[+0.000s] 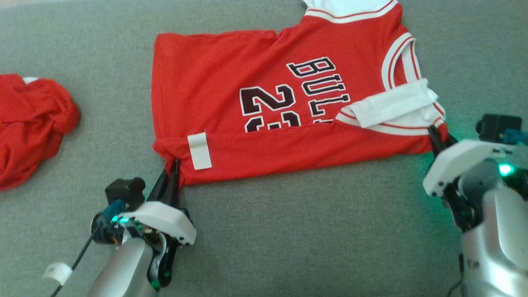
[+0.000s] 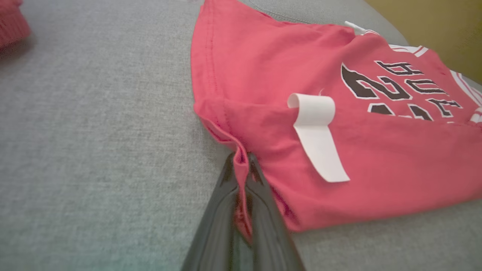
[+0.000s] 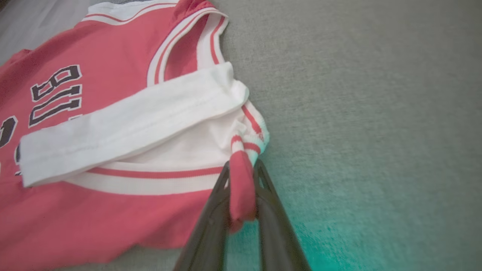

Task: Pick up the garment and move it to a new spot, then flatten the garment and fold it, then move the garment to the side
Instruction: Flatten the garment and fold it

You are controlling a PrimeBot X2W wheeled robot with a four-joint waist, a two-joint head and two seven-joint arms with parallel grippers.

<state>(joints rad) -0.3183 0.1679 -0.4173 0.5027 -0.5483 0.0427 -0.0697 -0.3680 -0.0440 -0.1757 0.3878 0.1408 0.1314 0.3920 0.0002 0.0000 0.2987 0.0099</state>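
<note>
The left tool pinches a folded hem corner of the red jersey. The right tool clamps its striped armhole edge.

the garment is bright red, with black lettering and numerals outlined in white. its trim at the right gripper runs in white bands with thin red stripes, and a plain white sleeve lies just beyond those dark fingers. a plain white label sits just past the left gripper, glossy black under a white shell. the surface is heathered grey, tinted green beside the right gripper. well out from the left gripper, a crumpled cloth is the same red.
</note>
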